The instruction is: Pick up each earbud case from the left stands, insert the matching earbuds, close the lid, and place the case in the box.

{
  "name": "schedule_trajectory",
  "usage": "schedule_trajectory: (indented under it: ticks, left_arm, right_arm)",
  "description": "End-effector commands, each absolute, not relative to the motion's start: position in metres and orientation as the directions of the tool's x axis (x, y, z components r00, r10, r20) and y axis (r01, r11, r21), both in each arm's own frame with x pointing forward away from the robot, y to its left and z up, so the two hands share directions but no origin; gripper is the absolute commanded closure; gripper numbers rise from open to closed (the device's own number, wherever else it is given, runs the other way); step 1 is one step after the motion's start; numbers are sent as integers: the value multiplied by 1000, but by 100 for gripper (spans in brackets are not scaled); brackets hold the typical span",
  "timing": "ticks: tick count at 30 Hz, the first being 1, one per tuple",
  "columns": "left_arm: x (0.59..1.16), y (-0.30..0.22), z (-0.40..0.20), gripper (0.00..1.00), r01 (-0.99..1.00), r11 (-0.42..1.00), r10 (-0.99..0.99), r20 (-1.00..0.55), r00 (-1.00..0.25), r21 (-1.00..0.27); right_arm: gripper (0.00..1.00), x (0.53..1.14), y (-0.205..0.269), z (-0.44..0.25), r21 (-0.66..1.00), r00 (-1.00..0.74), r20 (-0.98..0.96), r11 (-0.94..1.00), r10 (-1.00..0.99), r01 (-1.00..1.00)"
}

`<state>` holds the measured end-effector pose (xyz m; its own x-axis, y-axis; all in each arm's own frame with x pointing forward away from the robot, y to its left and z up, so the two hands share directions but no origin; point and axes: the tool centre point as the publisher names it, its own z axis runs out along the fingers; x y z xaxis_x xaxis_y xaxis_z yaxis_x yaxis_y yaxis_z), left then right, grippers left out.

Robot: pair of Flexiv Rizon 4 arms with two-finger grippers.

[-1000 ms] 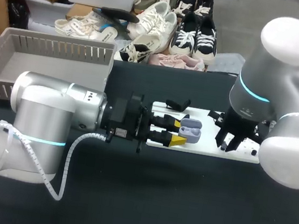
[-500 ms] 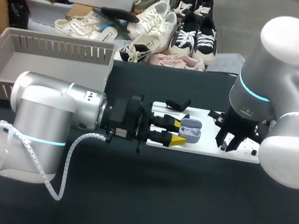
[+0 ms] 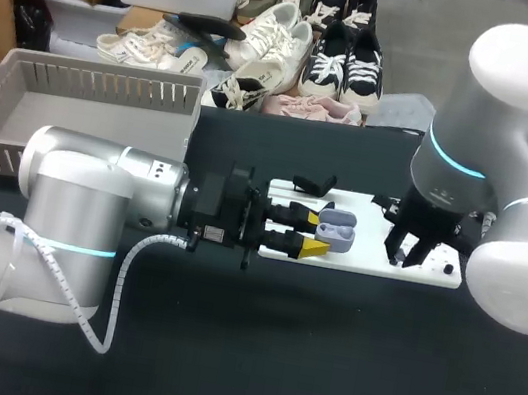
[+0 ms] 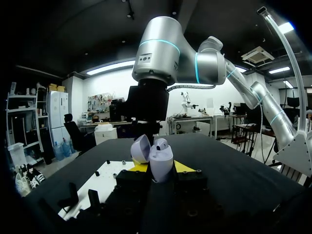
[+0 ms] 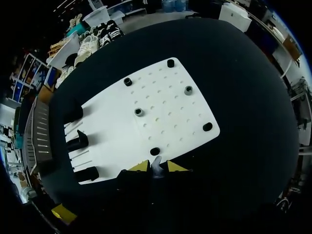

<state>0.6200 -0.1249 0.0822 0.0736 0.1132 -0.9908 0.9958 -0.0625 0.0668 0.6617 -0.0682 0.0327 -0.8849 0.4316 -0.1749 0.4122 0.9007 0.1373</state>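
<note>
1. Holding the earbud case [image 3: 336, 232] mid-frame over the white board [image 3: 365, 262], the left gripper [image 3: 316, 234] is clamped on its body. The lid [image 4: 140, 148] is tipped back, leaving the opening exposed for loading.
2. Right of centre, above the board's pegs [image 5: 138, 112], the right gripper [image 3: 407, 254] looks pinched on a small pale earbud [image 5: 155, 165], probably bound for the case.
3. At upper left the grey box [image 3: 110, 86] sits open-topped; closing the lid and the drop-off are not yet done.

Case [image 3: 337, 230] btwn left fingers [image 3: 313, 249], over board [image 3: 367, 262]; box [image 3: 16, 105] rear-left.
</note>
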Motion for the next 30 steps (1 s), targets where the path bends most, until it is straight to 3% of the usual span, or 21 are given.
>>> schedule_trajectory:
  ticks: [1, 30]
  left_arm:
    - [619, -125, 82, 100, 996, -56, 113, -991, 75, 69]
    - [619, -125, 82, 100, 996, -56, 113, -991, 75, 69]
  right_arm:
    - [100, 652, -74, 40, 154, -878, -188, 896, 441, 417]
    - [100, 633, -66, 152, 159, -884, -266, 922, 385, 354]
